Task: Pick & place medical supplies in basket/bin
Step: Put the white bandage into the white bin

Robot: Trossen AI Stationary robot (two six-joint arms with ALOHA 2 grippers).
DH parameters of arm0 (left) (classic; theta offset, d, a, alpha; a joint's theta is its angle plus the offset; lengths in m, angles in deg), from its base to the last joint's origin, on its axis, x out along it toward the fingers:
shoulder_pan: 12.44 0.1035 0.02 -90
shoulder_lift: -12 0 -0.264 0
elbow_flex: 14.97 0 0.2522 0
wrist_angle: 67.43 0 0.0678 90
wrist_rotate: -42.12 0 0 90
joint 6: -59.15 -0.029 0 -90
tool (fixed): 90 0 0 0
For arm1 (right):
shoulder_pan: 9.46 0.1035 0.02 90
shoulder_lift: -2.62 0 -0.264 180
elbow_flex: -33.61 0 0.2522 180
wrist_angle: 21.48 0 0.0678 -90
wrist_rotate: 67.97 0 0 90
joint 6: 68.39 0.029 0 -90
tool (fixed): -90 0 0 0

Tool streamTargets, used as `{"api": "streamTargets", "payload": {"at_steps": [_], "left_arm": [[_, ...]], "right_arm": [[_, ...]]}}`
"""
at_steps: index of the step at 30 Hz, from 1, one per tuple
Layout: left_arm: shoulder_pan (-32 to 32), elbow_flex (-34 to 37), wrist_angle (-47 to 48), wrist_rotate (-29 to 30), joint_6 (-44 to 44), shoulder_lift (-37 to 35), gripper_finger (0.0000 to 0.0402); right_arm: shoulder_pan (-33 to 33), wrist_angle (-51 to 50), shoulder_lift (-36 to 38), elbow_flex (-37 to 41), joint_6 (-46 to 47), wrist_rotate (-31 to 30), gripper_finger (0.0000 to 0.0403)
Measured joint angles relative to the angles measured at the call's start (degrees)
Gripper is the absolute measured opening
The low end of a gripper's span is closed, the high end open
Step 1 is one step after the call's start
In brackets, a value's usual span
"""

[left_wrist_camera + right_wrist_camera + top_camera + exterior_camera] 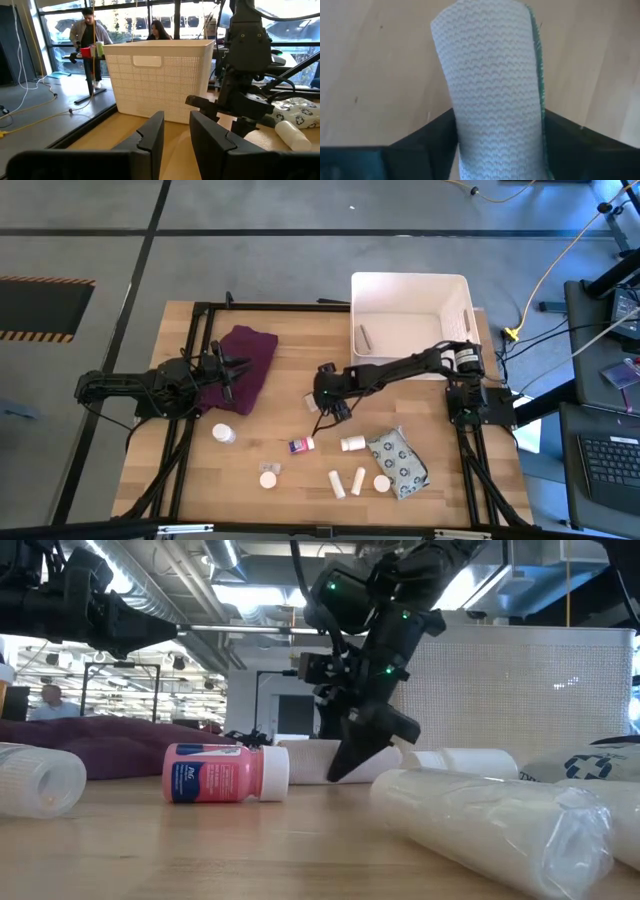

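the right gripper (335, 412) is down at the middle of the wooden table (290, 360), its two dark fingers clamped on either side of a white bandage roll (492, 85) with a wavy weave and a green edge; in the low view the roll (315, 760) lies on the wood with the fingers pressed onto it. just in front of it lies a pink bottle (222, 772) on its side, its blue label too small to read. other supplies lie scattered along the near edge: white tubes (346, 481), round white containers (268, 478) and a grey patterned pouch (398, 463) printed with a cross-in-circle mark. the white basket (410, 310) sits at the table's far right corner, well apart from the roll, with one small item already inside. the left gripper (230, 370) waits over a purple cloth (245, 360) at the table's left, its fingers (150, 137) apart and holding nothing. beyond the table is a grey floor with yellow cables, and two people stand by bright windows.
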Motion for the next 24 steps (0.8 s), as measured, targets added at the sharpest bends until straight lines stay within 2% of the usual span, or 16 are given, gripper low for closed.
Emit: {"api": "streamTargets", "payload": {"at_steps": [6,9,14,17,21,24], "left_arm": [[0.00,0.00,0.01,0.00,0.00,0.00,0.0088],[0.00,0.00,0.01,0.00,0.00,0.00,0.0088],[0.00,0.00,0.01,0.00,0.00,0.00,0.0088],[0.00,0.00,0.01,0.00,0.00,0.00,0.0088],[0.00,0.00,0.01,0.00,0.00,0.00,0.0088],[0.01,0.00,0.01,0.00,0.01,0.00,0.0088]], "right_arm": [[-0.08,-0.91,0.00,-0.83,0.52,0.35,0.0145],[0.51,-5.14,0.00,-4.58,0.77,5.60,0.0116],[1.60,-12.61,0.00,-14.97,5.58,17.43,0.0113],[1.47,-17.71,0.00,-22.27,7.90,21.21,0.0120],[1.32,-27.54,0.00,-33.15,11.13,19.87,0.0122],[1.35,-34.65,0.00,-41.18,11.26,14.96,0.0123]]}}
